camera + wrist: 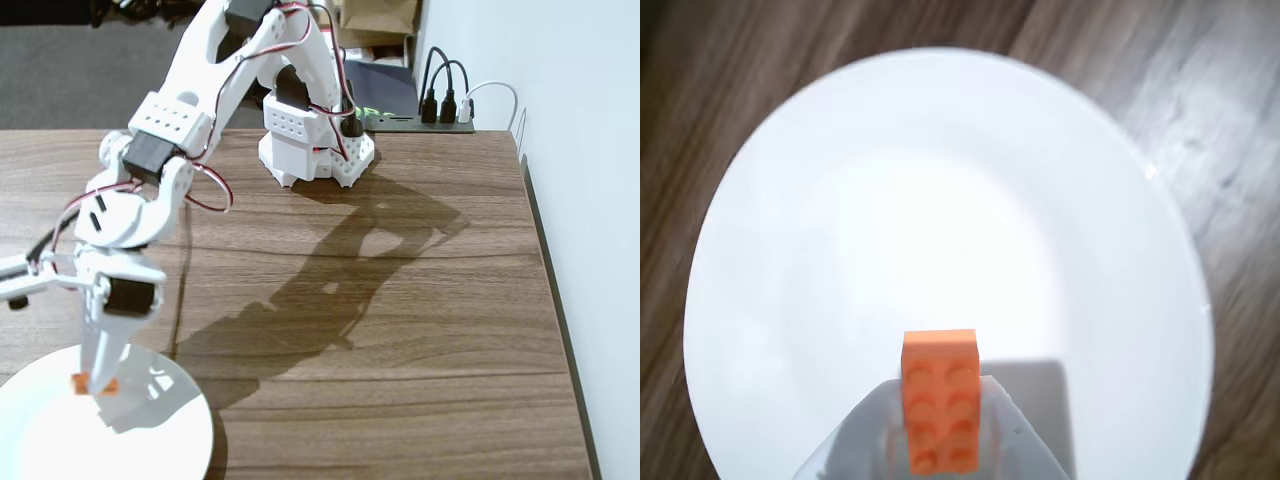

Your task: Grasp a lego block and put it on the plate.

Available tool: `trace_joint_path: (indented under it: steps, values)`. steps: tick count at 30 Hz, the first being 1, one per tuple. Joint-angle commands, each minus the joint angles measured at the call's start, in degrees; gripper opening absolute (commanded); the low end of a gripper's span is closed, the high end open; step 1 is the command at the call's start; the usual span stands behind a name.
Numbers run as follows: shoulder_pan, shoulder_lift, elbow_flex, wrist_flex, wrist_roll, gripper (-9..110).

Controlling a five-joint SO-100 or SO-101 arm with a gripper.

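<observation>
Hanging over the plate [150, 455], the tool [95, 385] is clamped on the lego block [92, 383]. Fixed view shows the orange brick pinched at the fingertips, low over the plate's upper left part; can't tell whether it touches the surface. Wrist view: lego block [940, 400] sits between the white fingers [1025, 440], studs facing the camera, long axis pointing away. The plate [940, 180] fills nearly the whole wrist view, plain white, glossy, with a soft grey shadow of the tool on it.

Plate sits at the near-left corner of the bench [400, 330] in the fixed view, partly cut off by the frame edge. Bench top is dark brown wood grain, matte, boards running left to right. A strong shadow of the arm [200, 110] falls across the middle of the bench, right of the arm.

Arm is white printed plastic with black servos and red/white/black wiring, reaching from its base [315, 145] at the far edge of the bench, forward and to the left in the fixed view.

Past the base: a black power strip [420, 122] with black plugs and one white plug, cables running up. White wall [560, 150] along the right side of the bench. Behind the bench, grey carpet floor [70, 65] and a brown cardboard box [375, 20] at top centre.
</observation>
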Motion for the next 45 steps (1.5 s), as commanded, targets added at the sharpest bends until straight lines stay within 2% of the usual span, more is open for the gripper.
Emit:
trace_joint_path:
  steps: [1, 10, 28, 32, 45]
  values:
    - [-1.58, -0.44, -4.31, 2.11, 2.02, 3]
    - [-3.69, -3.08, -7.65, 5.54, 6.94, 3]
    - [-3.96, -5.80, -7.91, 5.62, 8.26, 4]
    - [-3.60, -5.80, -7.91, 5.98, 9.84, 13]
    - [-3.34, -1.14, -6.86, 10.11, 12.30, 14]
